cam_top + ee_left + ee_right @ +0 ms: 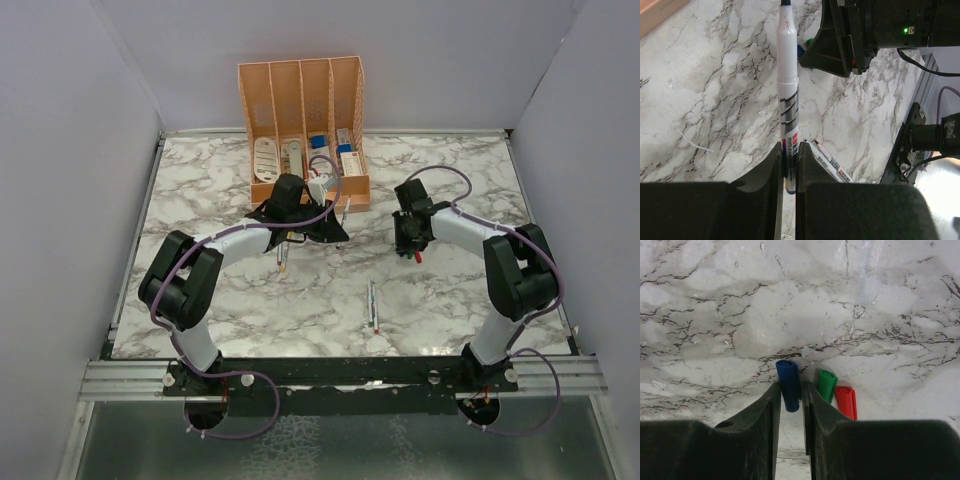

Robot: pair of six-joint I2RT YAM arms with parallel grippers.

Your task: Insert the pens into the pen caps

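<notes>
My left gripper [789, 160] is shut on a white pen [788, 100], which sticks out ahead of the fingers with its tip toward the right gripper. In the top view the left gripper [285, 240] hovers in front of the organiser. My right gripper [790, 395] is closing on the dark blue cap [789, 385] just above the marble. The green cap [827, 385] and the red cap [846, 402] lie side by side to its right. Two more pens [373, 305] lie together mid-table and also show in the left wrist view [832, 165]. The yellow and purple caps are out of view.
An orange organiser [303, 130] with white and blue stationery stands at the back centre, just behind the left gripper. The right gripper [410, 248] sits about a hand's width right of the left one. White walls enclose the marble table [200, 180].
</notes>
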